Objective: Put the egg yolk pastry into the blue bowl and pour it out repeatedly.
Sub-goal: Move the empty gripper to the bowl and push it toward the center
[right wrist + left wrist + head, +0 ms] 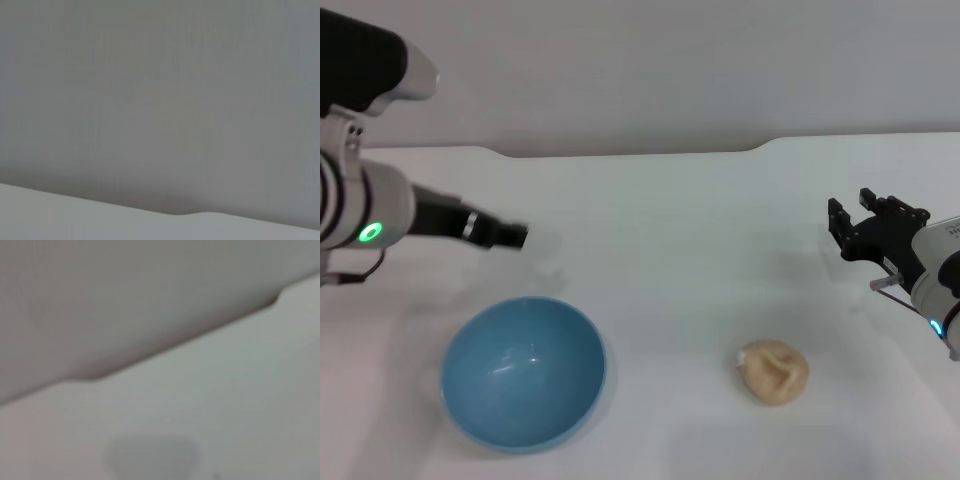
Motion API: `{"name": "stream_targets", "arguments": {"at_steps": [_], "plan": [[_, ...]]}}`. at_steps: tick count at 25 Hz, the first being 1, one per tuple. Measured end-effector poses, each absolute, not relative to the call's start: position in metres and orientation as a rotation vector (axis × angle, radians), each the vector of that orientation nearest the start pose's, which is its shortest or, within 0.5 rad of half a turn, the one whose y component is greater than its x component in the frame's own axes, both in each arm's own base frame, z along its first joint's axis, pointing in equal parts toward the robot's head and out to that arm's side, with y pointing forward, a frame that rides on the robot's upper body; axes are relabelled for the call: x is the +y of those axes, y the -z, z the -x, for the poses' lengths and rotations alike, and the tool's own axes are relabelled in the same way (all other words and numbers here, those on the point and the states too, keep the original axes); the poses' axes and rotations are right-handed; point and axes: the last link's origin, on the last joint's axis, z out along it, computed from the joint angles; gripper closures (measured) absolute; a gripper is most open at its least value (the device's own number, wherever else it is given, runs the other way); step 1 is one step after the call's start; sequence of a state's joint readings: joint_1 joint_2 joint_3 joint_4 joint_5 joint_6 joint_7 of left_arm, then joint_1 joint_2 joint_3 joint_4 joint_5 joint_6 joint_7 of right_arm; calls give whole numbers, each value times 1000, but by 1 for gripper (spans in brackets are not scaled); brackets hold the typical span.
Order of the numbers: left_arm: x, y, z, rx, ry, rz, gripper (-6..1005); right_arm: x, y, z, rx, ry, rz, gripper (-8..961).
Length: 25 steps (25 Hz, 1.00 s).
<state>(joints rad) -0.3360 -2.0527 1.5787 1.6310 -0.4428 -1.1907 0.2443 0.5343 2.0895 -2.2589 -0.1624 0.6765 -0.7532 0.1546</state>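
Note:
The blue bowl [525,372] stands upright on the white table, near the front left, with nothing inside it. To its right, well apart from it, the egg yolk pastry [773,372] lies on the table surface. My left gripper [508,236] hovers behind the bowl, above the table, holding nothing that I can see. My right gripper [876,228] is at the right edge, behind and to the right of the pastry, open and empty. Neither wrist view shows the bowl, the pastry or any fingers.
The white table [670,250] runs back to a far edge with a stepped notch [760,148] against a grey wall. Both wrist views show only this table edge [90,379] and the wall [160,100].

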Motion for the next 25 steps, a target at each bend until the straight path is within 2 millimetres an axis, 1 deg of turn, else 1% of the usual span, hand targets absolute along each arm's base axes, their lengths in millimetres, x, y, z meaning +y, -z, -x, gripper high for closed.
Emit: {"name": "stream_targets", "arguments": {"at_steps": [4,10,17,25], "plan": [[342,-31,198,-1004,-269,2209,121,355,63,-330,679,-392,1864,584],[338,-39,206,-1043,-341,2190,122,356,63,-329,677,-394,1865,584],[329,-36,211,-1088,-460,2220,121,356,62,-329,679,-396,1860,583],[326,-27,213,-1133,-512,2246,122,357,62,-329,681,-396,1858,583]]}}
